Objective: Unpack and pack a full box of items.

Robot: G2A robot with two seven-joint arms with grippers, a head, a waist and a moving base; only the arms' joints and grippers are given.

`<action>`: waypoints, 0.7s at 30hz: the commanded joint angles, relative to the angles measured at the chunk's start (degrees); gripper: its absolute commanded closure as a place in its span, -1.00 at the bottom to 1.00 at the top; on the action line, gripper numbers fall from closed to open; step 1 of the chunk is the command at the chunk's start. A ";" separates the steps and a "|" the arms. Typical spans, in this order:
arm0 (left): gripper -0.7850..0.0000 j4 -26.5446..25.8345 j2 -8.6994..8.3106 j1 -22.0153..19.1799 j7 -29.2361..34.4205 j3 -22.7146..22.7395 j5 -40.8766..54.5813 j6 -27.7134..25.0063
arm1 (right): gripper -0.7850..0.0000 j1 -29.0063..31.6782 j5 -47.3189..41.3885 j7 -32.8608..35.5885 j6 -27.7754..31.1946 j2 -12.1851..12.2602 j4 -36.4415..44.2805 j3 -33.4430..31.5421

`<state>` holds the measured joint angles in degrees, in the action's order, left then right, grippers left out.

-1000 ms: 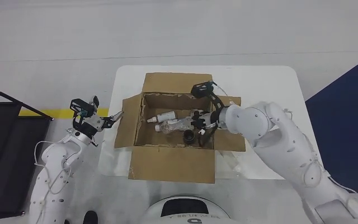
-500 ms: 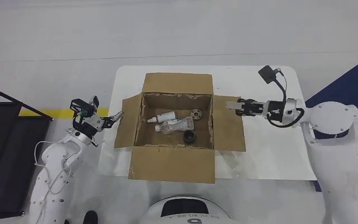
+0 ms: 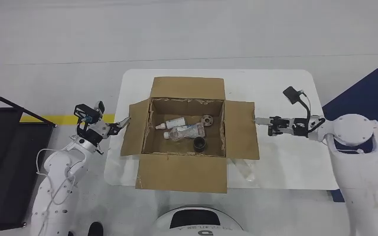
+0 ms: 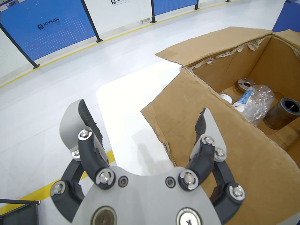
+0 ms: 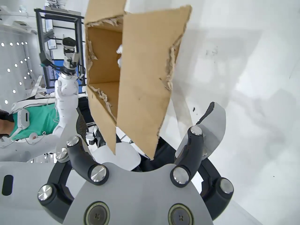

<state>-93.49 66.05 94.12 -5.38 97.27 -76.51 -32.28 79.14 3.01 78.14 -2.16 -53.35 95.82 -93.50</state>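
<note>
top view. the white table [image 3: 283,88] takes up the centre of the frame. the cardboard box [image 3: 183,172] stands open at mid-frame on the table, with all four flaps folded outward and its left flap reaching close to the table's left edge. the left gripper [image 3: 121,125] hangs at centre left, by the table's edge and near the left flap, apart from it. in the left wrist view its fingers [image 4: 90,122] stand wide apart with nothing between them. the right gripper [image 3: 260,121] is at centre right above the table, its tip at the outer edge of the right flap; whether it touches the flap cannot be told. it too is spread, its two pads [image 5: 212,118] holding nothing. on the box floor a crushed clear bottle [image 3: 184,133] lies in the middle. a clear plastic piece [image 3: 245,170] lies on the table beside the box's lower right corner. also in the box are a white tube [image 3: 174,123] just above the bottle in the frame, a dark cylinder [image 3: 200,143] at lower right, and a metal flange [image 3: 208,120] at upper right.
</note>
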 commanded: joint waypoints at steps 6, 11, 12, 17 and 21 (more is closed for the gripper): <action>-1.00 0.00 0.00 0.00 0.00 0.00 0.00 0.00 | -1.00 -4.29 -7.10 7.26 4.03 -0.41 -4.87 7.25; -1.00 0.00 0.00 0.00 0.00 0.00 0.00 0.00 | -1.00 -7.76 -22.20 9.86 8.55 -0.48 -12.11 7.94; -1.00 0.00 0.00 0.00 0.00 0.00 0.00 0.00 | -1.00 -8.15 -23.34 9.86 8.83 -0.31 -12.83 7.77; -1.00 0.00 0.00 0.00 0.00 0.00 0.00 0.00 | -1.00 -8.60 -26.33 9.86 9.25 0.04 -11.37 7.76; -1.00 0.00 0.00 0.00 0.00 0.00 0.00 0.00 | -1.00 -8.84 -25.40 8.46 8.90 -0.02 -6.76 9.62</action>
<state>-93.49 66.05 94.12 -5.38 97.27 -76.51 -32.28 70.38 -22.61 86.96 6.90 -53.32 87.77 -84.44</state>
